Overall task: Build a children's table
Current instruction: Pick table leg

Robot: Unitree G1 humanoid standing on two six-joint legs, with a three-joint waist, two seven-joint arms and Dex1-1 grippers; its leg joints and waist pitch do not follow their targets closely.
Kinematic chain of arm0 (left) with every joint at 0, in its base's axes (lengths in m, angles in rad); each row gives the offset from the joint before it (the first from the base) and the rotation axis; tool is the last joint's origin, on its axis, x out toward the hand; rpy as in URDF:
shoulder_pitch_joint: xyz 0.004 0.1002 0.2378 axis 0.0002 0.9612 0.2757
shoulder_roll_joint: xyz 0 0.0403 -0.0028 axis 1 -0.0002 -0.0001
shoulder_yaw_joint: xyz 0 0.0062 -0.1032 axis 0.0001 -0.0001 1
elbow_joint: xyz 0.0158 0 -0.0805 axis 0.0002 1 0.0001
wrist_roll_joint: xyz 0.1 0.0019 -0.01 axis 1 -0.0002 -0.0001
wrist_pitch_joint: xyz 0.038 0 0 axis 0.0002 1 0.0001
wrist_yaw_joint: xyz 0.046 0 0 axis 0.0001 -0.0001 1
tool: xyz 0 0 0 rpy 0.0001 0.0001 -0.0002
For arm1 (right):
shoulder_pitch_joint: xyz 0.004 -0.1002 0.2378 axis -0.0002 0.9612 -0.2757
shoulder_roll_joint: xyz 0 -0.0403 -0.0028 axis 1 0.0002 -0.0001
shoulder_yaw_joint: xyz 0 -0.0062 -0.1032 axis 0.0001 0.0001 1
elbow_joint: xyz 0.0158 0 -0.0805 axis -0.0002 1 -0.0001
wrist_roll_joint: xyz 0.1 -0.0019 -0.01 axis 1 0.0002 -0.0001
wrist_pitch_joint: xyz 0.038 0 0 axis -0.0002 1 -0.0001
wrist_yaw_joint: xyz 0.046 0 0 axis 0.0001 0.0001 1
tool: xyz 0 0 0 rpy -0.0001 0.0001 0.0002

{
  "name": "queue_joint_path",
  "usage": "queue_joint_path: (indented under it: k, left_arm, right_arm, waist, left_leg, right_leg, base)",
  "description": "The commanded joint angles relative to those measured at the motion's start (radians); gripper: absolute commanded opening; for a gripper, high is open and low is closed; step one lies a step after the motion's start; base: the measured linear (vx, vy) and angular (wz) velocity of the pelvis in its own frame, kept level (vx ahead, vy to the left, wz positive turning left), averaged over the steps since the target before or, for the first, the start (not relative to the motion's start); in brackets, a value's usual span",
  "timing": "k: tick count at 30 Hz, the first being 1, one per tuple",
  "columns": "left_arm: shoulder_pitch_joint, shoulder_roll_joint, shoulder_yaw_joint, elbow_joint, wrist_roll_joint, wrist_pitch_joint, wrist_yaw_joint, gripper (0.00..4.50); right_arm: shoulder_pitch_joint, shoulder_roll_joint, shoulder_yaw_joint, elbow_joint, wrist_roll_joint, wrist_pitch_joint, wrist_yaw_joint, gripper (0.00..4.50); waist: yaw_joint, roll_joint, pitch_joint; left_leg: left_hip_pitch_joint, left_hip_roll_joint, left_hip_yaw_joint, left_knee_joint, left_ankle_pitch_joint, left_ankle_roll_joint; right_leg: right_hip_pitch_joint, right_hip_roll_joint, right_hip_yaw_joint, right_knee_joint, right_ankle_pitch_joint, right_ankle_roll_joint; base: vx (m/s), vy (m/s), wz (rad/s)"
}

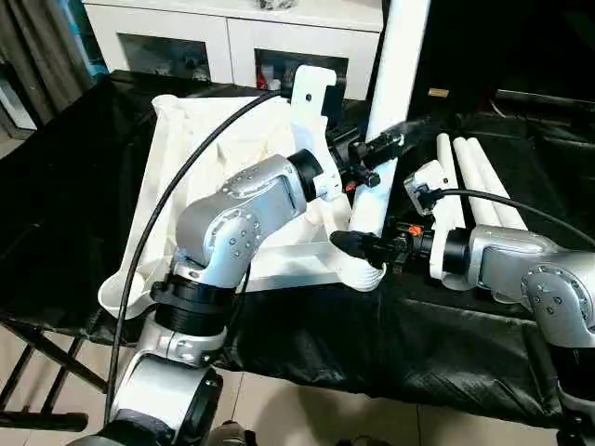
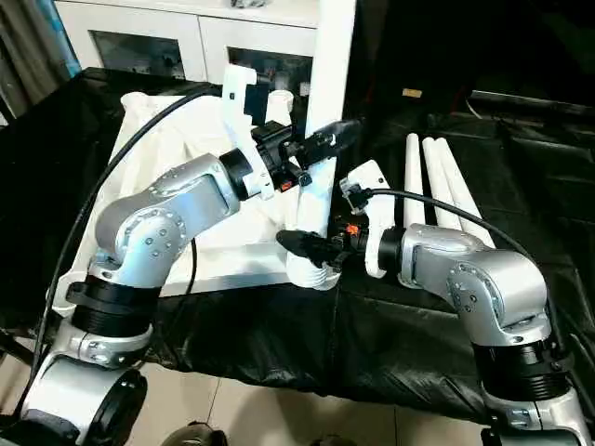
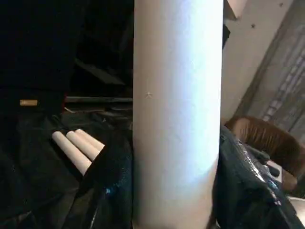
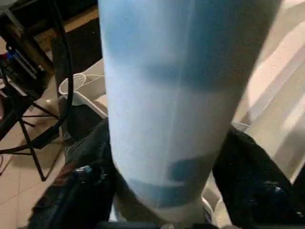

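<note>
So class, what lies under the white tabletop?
Under the upside-down tabletop lies a black cloth that drapes the work surface. What supports the cloth is covered, though dark folding legs show below its left edge.

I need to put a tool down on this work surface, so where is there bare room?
Bare black cloth lies along the near edge, in front of the tabletop and the spare legs. More lies at far right beyond those legs. The corner socket is crowded: upright leg, left gripper and right gripper.
</note>
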Motion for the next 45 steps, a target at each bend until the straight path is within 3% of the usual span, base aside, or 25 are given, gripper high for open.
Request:
queue_joint_path:
  k: [1, 8, 17, 20, 23, 24, 26, 27, 28, 30, 31, 33, 35, 36, 37, 39, 40, 43, 45]
  left_arm:
    - [-0.006, -0.001, -0.018, -0.022, 0.007, 0.013, -0.024, 1.82]
    - [-0.008, 0.005, -0.030, -0.030, 0.005, 0.025, -0.052, 1.82]
    - [-0.020, 0.007, -0.024, -0.018, 0.008, 0.025, -0.059, 1.82]
    - [-0.027, 0.013, -0.027, -0.016, 0.028, 0.025, -0.046, 2.52]
    - [-0.039, -0.001, 0.003, -0.020, -0.003, 0.020, -0.057, 2.54]
    - [-0.039, -0.002, 0.005, -0.020, -0.004, 0.020, -0.056, 2.78]
    - [-0.058, -0.039, 0.057, 0.010, -0.004, -0.068, -0.029, 2.94]
    - [-0.064, -0.049, 0.075, 0.023, -0.001, -0.106, -0.025, 2.94]
    - [-0.071, -0.055, 0.092, 0.037, 0.005, -0.137, -0.012, 2.93]
    - [-0.084, -0.076, 0.119, 0.057, 0.021, -0.188, 0.036, 2.92]
    - [-0.093, -0.087, 0.133, 0.070, 0.040, -0.215, 0.076, 2.92]
    - [-0.099, -0.094, 0.139, 0.076, 0.058, -0.238, 0.103, 2.92]
    - [-0.104, -0.093, 0.157, 0.089, 0.067, -0.268, 0.112, 2.92]
    - [-0.100, -0.085, 0.163, 0.087, 0.066, -0.265, 0.110, 2.92]
    - [-0.085, -0.061, 0.155, 0.078, 0.085, -0.275, 0.080, 2.92]
    - [-0.070, -0.029, 0.145, 0.074, 0.095, -0.258, 0.044, 2.92]
    - [-0.034, 0.034, 0.100, 0.056, 0.153, -0.264, 0.005, 2.92]
    - [0.081, 0.197, -0.017, 0.038, 0.264, -0.298, -0.134, 2.92]
    - [0.105, 0.226, -0.042, 0.035, 0.279, -0.304, -0.164, 2.92]
  right_arm:
    - [-0.019, -0.007, 0.003, 0.010, -0.005, -0.005, 0.000, 2.56]
    - [-0.012, -0.003, 0.005, 0.008, -0.001, -0.005, 0.007, 1.96]
    - [0.002, 0.002, 0.004, 0.006, -0.006, -0.004, 0.006, 1.91]
    - [0.004, 0.008, 0.003, 0.006, -0.010, -0.008, -0.002, 1.91]
    - [0.005, 0.044, -0.005, 0.018, -0.029, -0.038, -0.040, 1.91]
    - [0.005, 0.045, -0.005, 0.019, -0.029, -0.039, -0.041, 1.91]
    - [0.005, 0.091, -0.023, 0.030, -0.053, -0.094, -0.090, 1.90]
    - [0.003, 0.108, -0.027, 0.036, -0.060, -0.108, -0.110, 1.90]
    - [0.000, 0.124, -0.024, 0.043, -0.082, -0.152, -0.123, 1.90]
    - [0.002, 0.151, -0.039, 0.051, -0.103, -0.212, -0.151, 1.90]
    - [0.003, 0.175, -0.062, 0.062, -0.107, -0.241, -0.180, 1.90]
    - [0.003, 0.193, -0.086, 0.074, -0.110, -0.259, -0.211, 1.90]
    - [-0.006, 0.221, -0.102, 0.112, -0.130, -0.329, -0.237, 1.90]
    - [-0.008, 0.232, -0.116, 0.125, -0.141, -0.342, -0.268, 1.90]
    - [-0.011, 0.243, -0.125, 0.142, -0.158, -0.369, -0.291, 1.90]
    - [-0.017, 0.247, -0.128, 0.165, -0.173, -0.385, -0.306, 1.90]
    - [-0.018, 0.243, -0.136, 0.180, -0.183, -0.378, -0.322, 1.90]
    - [-0.014, 0.218, -0.147, 0.236, -0.190, -0.372, -0.310, 1.90]
    - [-0.007, 0.209, -0.140, 0.243, -0.201, -0.383, -0.300, 1.90]
  waist:
    - [0.001, -0.017, -0.089]
    - [0.002, -0.014, -0.090]
    - [0.003, -0.008, -0.091]
    - [0.002, -0.006, -0.091]
    - [0.002, -0.004, -0.091]
    - [0.001, -0.006, -0.091]
    - [0.002, 0.005, -0.091]
    - [0.000, 0.001, -0.091]
    - [0.002, 0.008, -0.093]
    - [0.000, 0.002, -0.092]
    - [0.000, 0.009, -0.091]
    - [0.000, 0.007, -0.092]
    - [-0.003, 0.014, -0.085]
    - [-0.004, 0.012, -0.085]
    - [-0.006, 0.001, -0.080]
    - [-0.006, 0.001, -0.076]
    - [-0.008, 0.002, -0.074]
    - [-0.020, 0.014, -0.068]
    - [-0.026, 0.019, -0.069]
  left_leg:
    - [0.018, 0.060, -0.019, -0.065, -0.046, 0.016]
    - [0.018, 0.060, -0.019, -0.064, -0.043, 0.015]
    - [0.018, 0.059, -0.020, -0.064, -0.046, 0.013]
    - [0.019, 0.060, -0.021, -0.064, -0.045, 0.012]
    - [0.018, 0.059, -0.020, -0.064, -0.055, 0.005]
    - [0.017, 0.058, -0.020, -0.064, -0.056, 0.003]
    - [0.017, 0.058, -0.021, -0.064, -0.061, -0.001]
    - [0.016, 0.056, -0.020, -0.065, -0.071, -0.004]
    - [0.018, 0.056, -0.022, -0.065, -0.076, -0.008]
    - [0.018, 0.058, -0.022, -0.066, -0.090, -0.012]
    - [0.017, 0.057, -0.023, -0.067, -0.101, -0.013]
    - [0.017, 0.058, -0.024, -0.068, -0.101, -0.014]
    - [0.017, 0.056, -0.023, -0.071, -0.118, -0.015]
    - [0.018, 0.055, -0.023, -0.071, -0.120, -0.016]
    - [0.017, 0.055, -0.022, -0.074, -0.110, -0.013]
    - [0.017, 0.055, -0.022, -0.076, -0.110, -0.009]
    - [0.018, 0.053, -0.021, -0.076, -0.114, -0.008]
    - [0.020, 0.055, -0.024, -0.083, -0.134, -0.013]
    - [0.023, 0.055, -0.023, -0.083, -0.140, -0.032]
  right_leg:
    - [0.058, -0.076, 0.038, -0.068, -0.099, -0.232]
    - [0.058, -0.076, 0.038, -0.066, -0.090, -0.234]
    - [0.060, -0.076, 0.038, -0.065, -0.073, -0.242]
    - [0.059, -0.075, 0.037, -0.065, -0.065, -0.242]
    - [0.059, -0.075, 0.037, -0.065, -0.073, -0.245]
    - [0.060, -0.076, 0.037, -0.065, -0.072, -0.248]
    - [0.058, -0.076, 0.037, -0.067, -0.073, -0.250]
    - [0.058, -0.075, 0.037, -0.072, -0.080, -0.251]
    - [0.060, -0.076, 0.036, -0.069, -0.080, -0.252]
    - [0.060, -0.075, 0.036, -0.070, -0.079, -0.247]
    - [0.059, -0.076, 0.037, -0.073, -0.080, -0.240]
    - [0.061, -0.074, 0.035, -0.071, -0.080, -0.234]
    - [0.054, -0.073, 0.036, -0.076, -0.103, -0.225]
    - [0.056, -0.072, 0.036, -0.075, -0.104, -0.224]
    - [0.054, -0.069, 0.035, -0.076, -0.093, -0.224]
    - [0.049, -0.071, 0.036, -0.076, -0.104, -0.220]
    - [0.051, -0.069, 0.036, -0.076, -0.118, -0.215]
    - [0.044, -0.068, 0.037, -0.078, -0.159, -0.184]
    - [0.044, -0.067, 0.037, -0.075, -0.145, -0.186]
  base:
    - [0.000, 0.000, 0.00]
    - [0.000, 0.000, 0.00]
    - [0.000, 0.000, 0.00]
    - [0.000, 0.000, 0.00]
    - [0.000, 0.000, 0.00]
    - [0.000, 0.000, 0.00]
    - [0.000, 0.000, 0.00]
    - [0.000, 0.000, 0.00]
    - [0.000, 0.000, 0.00]
    - [0.000, 0.000, 0.00]
    - [0.000, 0.000, 0.00]
    - [0.000, 0.000, 0.00]
    - [0.000, 0.000, 0.00]
    - [0.000, 0.000, 0.00]
    - [0.000, 0.000, 0.00]
    - [0.000, 0.000, 0.00]
    - [0.000, 0.000, 0.00]
    - [0.000, 0.000, 0.00]
    - [0.000, 0.000, 0.00]
